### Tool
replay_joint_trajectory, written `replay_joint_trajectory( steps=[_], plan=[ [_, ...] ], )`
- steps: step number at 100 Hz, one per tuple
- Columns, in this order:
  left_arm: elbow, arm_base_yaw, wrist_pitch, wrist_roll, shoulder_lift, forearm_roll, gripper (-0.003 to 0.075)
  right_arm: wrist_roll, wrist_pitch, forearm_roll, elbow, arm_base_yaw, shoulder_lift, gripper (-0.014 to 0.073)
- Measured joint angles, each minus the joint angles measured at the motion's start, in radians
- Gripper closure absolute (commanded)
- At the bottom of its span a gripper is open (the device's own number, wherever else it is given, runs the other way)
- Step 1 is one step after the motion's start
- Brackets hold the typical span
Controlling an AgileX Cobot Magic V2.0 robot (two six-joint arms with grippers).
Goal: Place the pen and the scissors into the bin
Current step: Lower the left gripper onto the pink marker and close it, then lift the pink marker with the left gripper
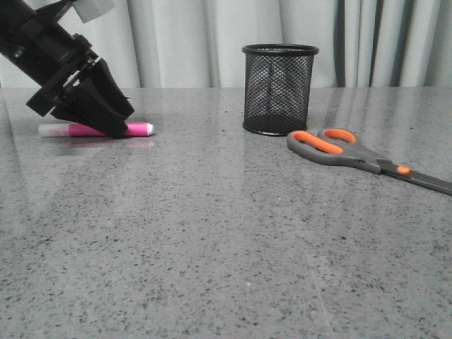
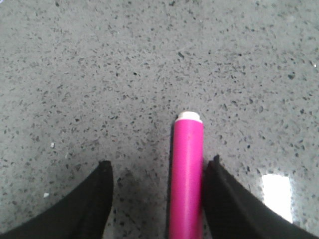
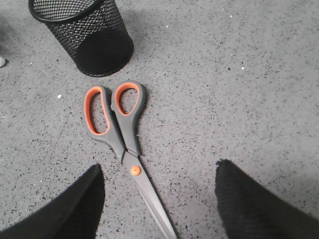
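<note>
Currently we see:
Left gripper point(image 1: 106, 120): spread around the pen point(image 1: 138, 128), one finger point(image 2: 229, 199) touching it, left of frame.
Right gripper point(image 3: 159, 199): spread, above the scissors' blades.
Scissors point(image 1: 353, 152): flat on table point(image 1: 212, 247), right.
Bin point(image 1: 280, 89): upright, centre, just behind the handles.

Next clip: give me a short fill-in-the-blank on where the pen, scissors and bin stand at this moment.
1. The left end effector is open, with the ____ between its fingers.
2. The scissors lie flat on the ____, beside the bin.
3. The bin stands upright and holds ____.
4. The scissors' handles are lined in ____.

Missing words: pen; table; nothing; orange
</note>
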Motion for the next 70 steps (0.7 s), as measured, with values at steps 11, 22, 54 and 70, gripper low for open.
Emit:
replay_joint_trajectory(
  steps=[11, 22, 54, 70],
  plan=[
    [-0.005, -0.002, 0.004, -0.014, 0.004, 0.006, 0.0495, 0.000, 0.000, 0.000, 0.000, 0.000, 0.000, 0.0160],
    [-0.006, -0.006, 0.024, -0.055, 0.004, 0.027, 0.0667, 0.000, 0.000, 0.000, 0.000, 0.000, 0.000, 0.0160],
    [-0.090, -0.008, 0.104, -0.201, 0.015, 0.095, 0.0739, 0.000, 0.000, 0.000, 0.000, 0.000, 0.000, 0.0160],
    [-0.179, -0.015, 0.113, -0.250, -0.026, 0.055, 0.0739, 0.000, 0.000, 0.000, 0.000, 0.000, 0.000, 0.0160]
  ],
)
